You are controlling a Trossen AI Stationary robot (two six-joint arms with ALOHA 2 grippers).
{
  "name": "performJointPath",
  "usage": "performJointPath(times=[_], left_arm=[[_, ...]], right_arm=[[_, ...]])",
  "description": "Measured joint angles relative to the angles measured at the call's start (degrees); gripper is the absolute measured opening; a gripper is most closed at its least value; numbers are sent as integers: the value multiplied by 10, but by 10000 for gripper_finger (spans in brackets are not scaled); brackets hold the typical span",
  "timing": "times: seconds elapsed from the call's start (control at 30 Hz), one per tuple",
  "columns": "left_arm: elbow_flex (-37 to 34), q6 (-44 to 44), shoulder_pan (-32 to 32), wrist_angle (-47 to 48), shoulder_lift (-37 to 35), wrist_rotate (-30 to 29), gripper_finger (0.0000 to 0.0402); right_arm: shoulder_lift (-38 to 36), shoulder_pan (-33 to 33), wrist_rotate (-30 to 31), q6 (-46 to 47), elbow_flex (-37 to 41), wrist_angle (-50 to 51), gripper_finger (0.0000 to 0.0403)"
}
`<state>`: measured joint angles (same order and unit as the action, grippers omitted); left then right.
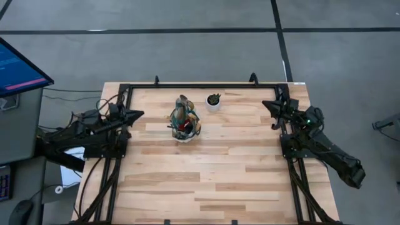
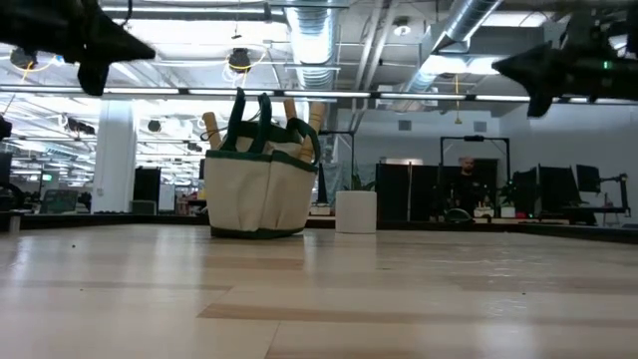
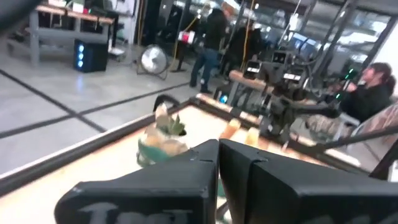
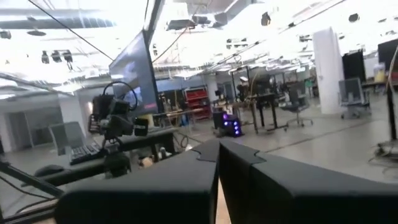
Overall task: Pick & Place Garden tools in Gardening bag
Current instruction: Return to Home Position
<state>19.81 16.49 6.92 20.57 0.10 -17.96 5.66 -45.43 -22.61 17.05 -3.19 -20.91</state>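
Left tool (image 1: 136, 115): fingers clenched together with nothing between them, held high over the left edge of the tabletop (image 1: 219, 175), well apart from the bag. Right tool (image 1: 267, 104): likewise clenched on nothing, high over the right edge.

Bag (image 2: 261, 194): upright, mid-tabletop toward the far side, with a small white pot (image 2: 356, 211) just beside it.

Garden tools (image 2: 212, 127): inside the bag, wooden handles poking up past the green trim. I see none lying loose on the tabletop.

Judgement: packing looks finished; only parking my arms remains.

Handling notes:
- The canvas wall is soft and would likely buckle under a pinch, so I would take the bag by its green handle loops.
- With metal heads presumably low, the bag should sit steady, though a sideways knock could tip it.
- The wooden handles are stiff and offer good grip, so I would take them mid-length; the metal looks slicker.
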Motion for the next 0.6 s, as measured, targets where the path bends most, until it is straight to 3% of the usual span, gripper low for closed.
performJointPath(times=[0.13,0.5,0.6], left_arm=[[-38,3,0,-16,-1,1,1],[-189,5,0,-235,-1,76,1],[-194,0,0,-245,0,94,1]], right_arm=[[-21,0,-3,29,27,14,1],[-24,0,-122,21,28,32,0],[-23,1,-140,24,28,51,0]])
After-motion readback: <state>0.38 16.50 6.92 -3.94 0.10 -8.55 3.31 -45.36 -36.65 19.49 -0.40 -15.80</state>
